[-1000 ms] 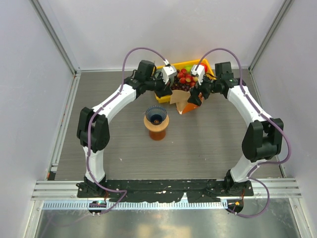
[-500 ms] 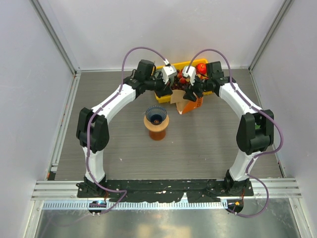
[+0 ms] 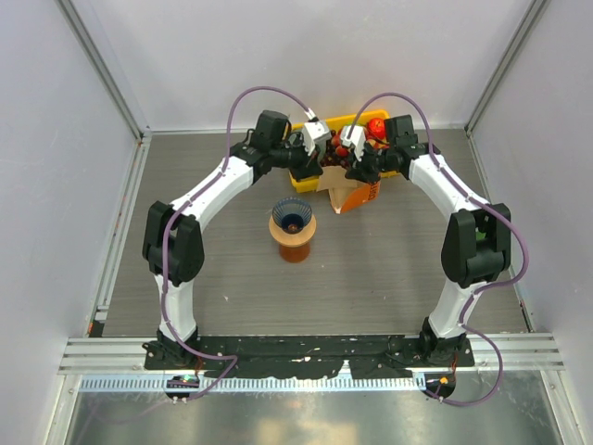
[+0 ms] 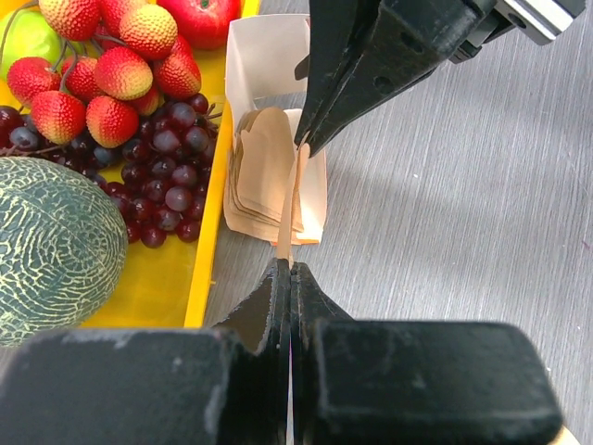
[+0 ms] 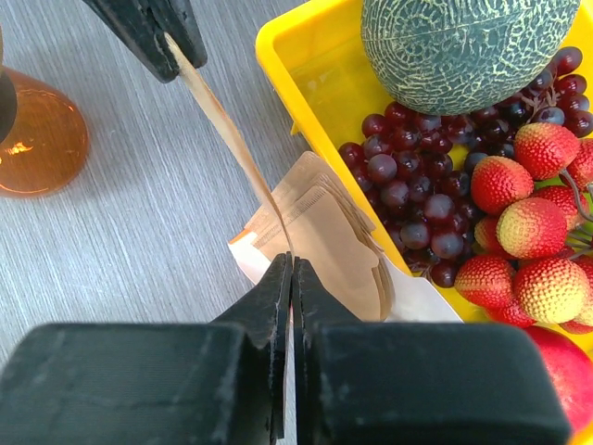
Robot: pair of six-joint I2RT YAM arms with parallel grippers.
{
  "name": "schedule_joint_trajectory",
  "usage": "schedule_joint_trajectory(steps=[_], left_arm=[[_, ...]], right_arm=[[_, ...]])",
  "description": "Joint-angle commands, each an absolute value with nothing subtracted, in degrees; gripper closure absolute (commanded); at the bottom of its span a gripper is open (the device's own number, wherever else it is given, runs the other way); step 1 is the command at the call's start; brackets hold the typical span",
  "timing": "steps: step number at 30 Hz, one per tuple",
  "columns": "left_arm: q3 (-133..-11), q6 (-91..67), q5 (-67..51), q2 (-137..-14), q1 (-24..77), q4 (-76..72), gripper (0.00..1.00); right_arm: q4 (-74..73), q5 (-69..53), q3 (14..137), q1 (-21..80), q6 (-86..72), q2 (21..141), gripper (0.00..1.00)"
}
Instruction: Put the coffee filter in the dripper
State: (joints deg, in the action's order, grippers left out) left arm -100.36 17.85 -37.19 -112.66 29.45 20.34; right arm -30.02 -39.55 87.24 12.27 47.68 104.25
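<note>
My left end effector (image 4: 285, 274) and right end effector (image 5: 290, 264) are both pinched shut on one filter (image 4: 293, 204), over the carton (image 4: 269, 56).

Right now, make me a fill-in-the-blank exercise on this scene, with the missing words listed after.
1. The number of claws pinching the thin tan paper coffee filter, counting the left claw and the right claw, is ____.
2. The dark blue ribbed plastic dripper sits on the orange-brown ring-shaped stand with its mouth facing ____.
3. The netted green melon lies in the ____ plastic tray.
Missing words: two; up; yellow.
</note>
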Motion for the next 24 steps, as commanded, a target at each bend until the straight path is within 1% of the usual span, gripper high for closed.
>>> schedule_joint_trajectory(steps=[1,2,3,7,9,16,19,22,24], left_arm=[[-103.1,16.4,-37.1,-112.1,28.7,18.5,1.0],[-103.3,16.3,-37.0,-112.0,28.7,18.6,0.95],[-103.3,16.3,-37.0,-112.1,28.6,19.0,0.86],[-103.5,15.7,-37.6,-112.1,27.9,19.9,0.46],[-103.1,15.6,-37.9,-111.4,27.4,19.3,0.35],[-97.9,13.5,-40.9,-105.4,25.1,14.0,0.19],[-95.0,13.6,-42.6,-102.0,24.1,11.8,0.18],[-95.0,16.2,-44.3,-99.1,23.7,14.6,0.18],[-94.2,16.8,-45.1,-97.0,23.8,14.9,0.15]], right_arm=[[-30.1,-41.0,89.6,12.1,48.9,103.8,0.95],[-30.1,-41.0,89.6,12.0,48.9,103.8,0.95],[-29.9,-41.0,89.6,12.0,48.8,103.5,0.95],[-30.0,-41.6,89.4,11.7,48.6,102.7,0.95],[-30.3,-41.8,89.4,11.5,48.4,102.2,0.95],[-30.7,-42.7,89.4,11.3,45.5,99.1,0.95],[-31.7,-43.6,89.7,10.9,43.8,96.7,0.95],[-33.2,-44.8,90.9,10.6,41.4,93.8,0.95],[-34.3,-46.0,91.4,10.3,39.7,91.7,0.95]])
